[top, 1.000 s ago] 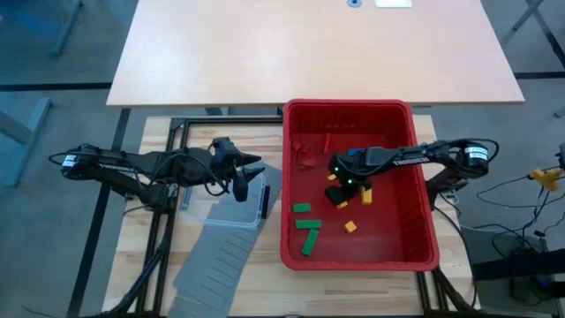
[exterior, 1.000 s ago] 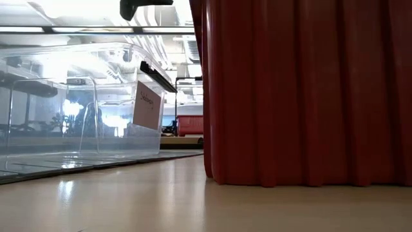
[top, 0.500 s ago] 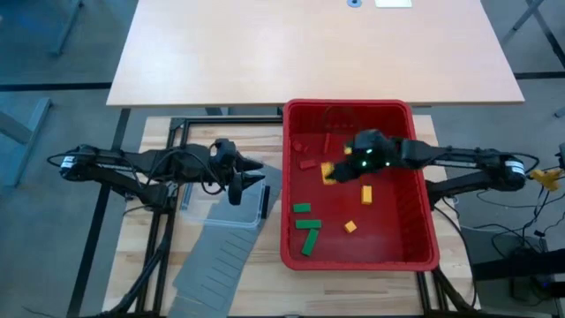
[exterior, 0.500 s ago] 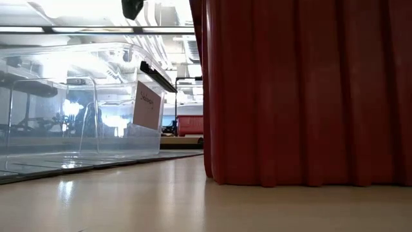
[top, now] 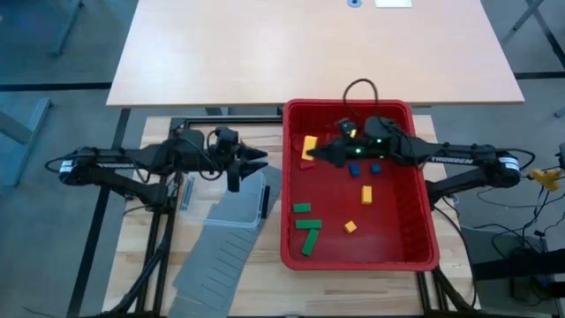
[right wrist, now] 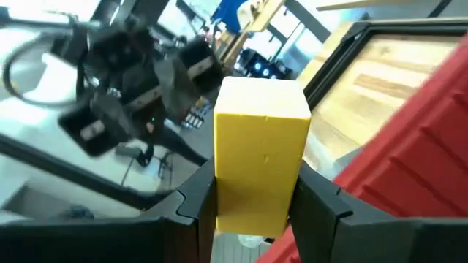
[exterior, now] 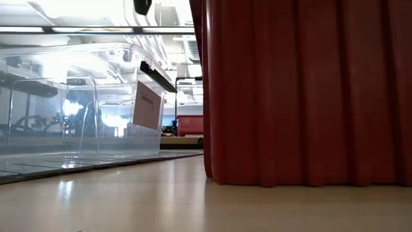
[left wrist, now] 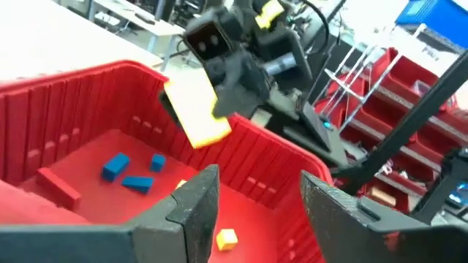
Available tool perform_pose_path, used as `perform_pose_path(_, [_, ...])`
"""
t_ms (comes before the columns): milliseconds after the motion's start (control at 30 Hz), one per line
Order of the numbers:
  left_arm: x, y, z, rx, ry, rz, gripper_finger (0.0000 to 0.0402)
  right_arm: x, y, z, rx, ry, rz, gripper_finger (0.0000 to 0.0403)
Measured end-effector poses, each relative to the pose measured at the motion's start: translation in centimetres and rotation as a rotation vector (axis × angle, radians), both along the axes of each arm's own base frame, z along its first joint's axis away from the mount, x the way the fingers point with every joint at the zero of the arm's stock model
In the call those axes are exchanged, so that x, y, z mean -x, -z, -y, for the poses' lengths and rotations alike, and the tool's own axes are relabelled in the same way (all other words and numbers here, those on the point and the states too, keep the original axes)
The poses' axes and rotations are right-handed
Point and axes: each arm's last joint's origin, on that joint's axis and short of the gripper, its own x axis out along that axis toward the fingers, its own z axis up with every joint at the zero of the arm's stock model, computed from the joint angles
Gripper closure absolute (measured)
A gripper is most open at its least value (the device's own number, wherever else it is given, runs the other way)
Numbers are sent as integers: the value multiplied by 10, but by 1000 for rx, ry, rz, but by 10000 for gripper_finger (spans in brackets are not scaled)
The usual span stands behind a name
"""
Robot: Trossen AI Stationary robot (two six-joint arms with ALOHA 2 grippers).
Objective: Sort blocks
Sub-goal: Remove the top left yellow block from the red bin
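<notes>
My right gripper [top: 318, 155] is shut on a yellow bar block [top: 309, 146] above the far left part of the red bin [top: 424, 221]; the block also shows in the right wrist view [right wrist: 259, 146] and the left wrist view [left wrist: 196, 109]. My left gripper [top: 258, 161] is open and empty just left of the bin's left wall, facing the block; it also shows in the left wrist view [left wrist: 259, 204]. On the bin floor lie green blocks [top: 308, 231], yellow blocks [top: 366, 194], blue blocks [left wrist: 115, 165] and a red block [left wrist: 58, 186]. My right gripper pinches the yellow block by two opposite long sides [right wrist: 219, 183] between its two fingers. The fingers point about level toward the table's left and lie across the block. The block sticks out past the fingertips, lifted clear of the bin floor.
A small clear tub [top: 225, 208] stands on the table left of the bin, below my left gripper, with a grey slotted panel [top: 212, 265] nearer the front edge. The low view shows the tub [exterior: 84, 103] and the bin's wall [exterior: 302, 90]. A light tabletop [top: 309, 44] lies beyond.
My right gripper has risen from the middle of the bin floor and gone toward the bin's far left corner and my left gripper, carrying the yellow block lifted clear. My left gripper has risen a little.
</notes>
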Motion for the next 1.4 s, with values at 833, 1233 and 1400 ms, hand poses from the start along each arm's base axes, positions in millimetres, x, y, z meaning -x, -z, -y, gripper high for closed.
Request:
perform_pose_path(833, [-16, -2, -29, 163, 206, 114, 202, -98, -26, -22, 180, -274, 33, 290])
perform_pose_path(1233, [-27, 9, -30, 174, 260, 65, 277, -97, -26, -22, 188, -269, 33, 289])
perform_pose_path(1400, [-27, 9, -30, 146, 261, 66, 288, -97, -26, -21, 209, -265, 34, 287])
